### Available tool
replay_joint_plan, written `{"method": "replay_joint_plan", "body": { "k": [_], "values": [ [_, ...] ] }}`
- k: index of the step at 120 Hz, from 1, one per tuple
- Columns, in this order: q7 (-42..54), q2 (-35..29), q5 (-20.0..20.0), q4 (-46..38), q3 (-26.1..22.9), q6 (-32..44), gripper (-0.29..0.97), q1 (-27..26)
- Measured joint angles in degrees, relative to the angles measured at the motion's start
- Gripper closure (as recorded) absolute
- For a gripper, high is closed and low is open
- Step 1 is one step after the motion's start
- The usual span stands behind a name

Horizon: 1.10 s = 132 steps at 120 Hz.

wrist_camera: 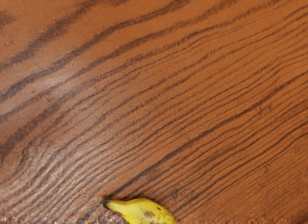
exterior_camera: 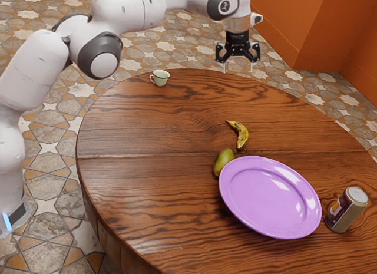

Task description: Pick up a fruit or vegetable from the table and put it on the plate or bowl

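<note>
A spotted yellow banana [exterior_camera: 239, 134] lies near the middle of the round wooden table [exterior_camera: 147, 144], just behind a purple plate [exterior_camera: 270, 195]. A green pear [exterior_camera: 222, 161] rests against the plate's rim on the exterior view's left. My black gripper [exterior_camera: 237, 63] hangs open high above the table's far part, well behind the banana, with nothing between its fingers. In the wrist view one end of the banana [wrist_camera: 140, 211] shows on the wood grain.
A small white cup [exterior_camera: 159, 78] stands at the table's far edge, toward the exterior view's left. A brown jar with a pale lid [exterior_camera: 346, 209] stands near the plate on the exterior view's right. Orange walls rise behind the table.
</note>
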Motion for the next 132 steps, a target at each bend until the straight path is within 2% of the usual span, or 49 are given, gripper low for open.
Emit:
{"method": "replay_joint_plan", "body": {
  "k": [30,50,71,132],
  "values": [
    [-5.31,3.69,-0.17,0.57,-1.20,1.88,0.01,-4.51],
    [-8.94,3.35,-0.11,-0.46,-0.98,1.28,0.01,-8.41],
    [-11.94,1.43,0.00,-4.08,-0.70,-0.13,0.00,-8.67],
    [-17.80,8.23,-0.11,-4.20,-0.72,-0.32,0.01,-8.35]
  ]
}}
